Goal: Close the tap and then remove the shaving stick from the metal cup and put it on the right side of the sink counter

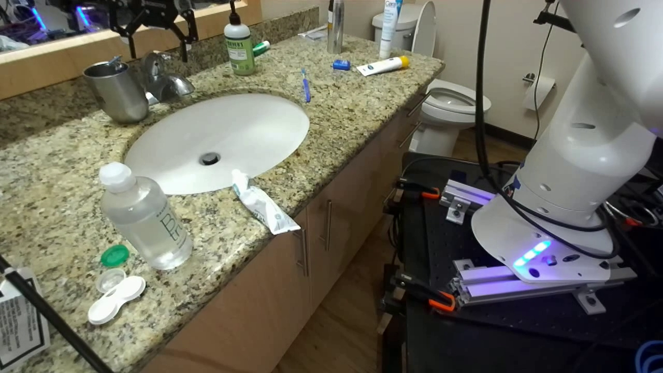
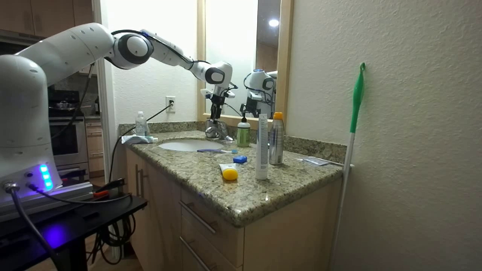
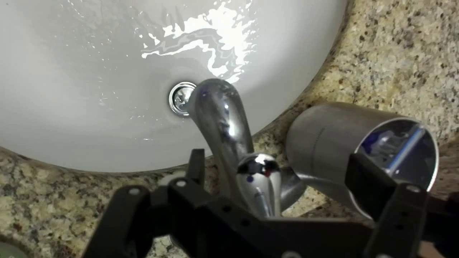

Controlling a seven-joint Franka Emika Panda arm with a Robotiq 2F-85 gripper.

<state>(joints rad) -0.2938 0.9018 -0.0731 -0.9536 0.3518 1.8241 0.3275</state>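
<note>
Wrist view: end effector [image 3: 277,168] spread wide, empty, over tap [image 3: 226,120]; one finger [image 3: 369,186] overlaps metal cup [image 3: 321,141], contact unclear, shaving stick [image 3: 406,148] inside. Exterior view: cup [image 1: 121,98] just left of tap; off-line descent could tip it, spilling stick.

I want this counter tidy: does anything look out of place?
Yes: the white tube between the basin and the front edge of the sink counter. Its flat end seems to stick out past that edge, and its cap to poke over the basin's rim, so a bump might knock it off.
</note>
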